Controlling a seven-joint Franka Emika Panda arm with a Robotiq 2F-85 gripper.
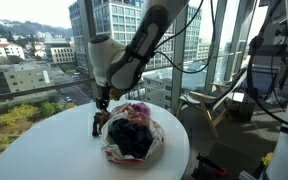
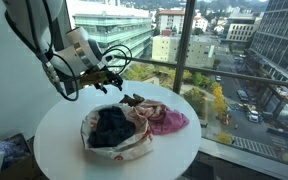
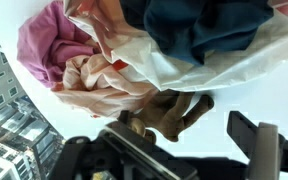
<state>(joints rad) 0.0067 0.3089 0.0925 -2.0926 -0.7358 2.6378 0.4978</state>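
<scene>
While gripper (image 2: 110,86) gapes over brown toy animal (image 2: 134,100), pile (image 2: 119,128) sits inside table (image 2: 59,150) rim.

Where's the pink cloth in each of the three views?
In an exterior view: pink cloth on the pile's far edge, above the blue cloth.
In an exterior view: pink cloth at the pile's right end, blue cloth left of it.
Wrist view: pink cloth upper left, blue cloth top right.
Shared landmark: the blue cloth.
</scene>
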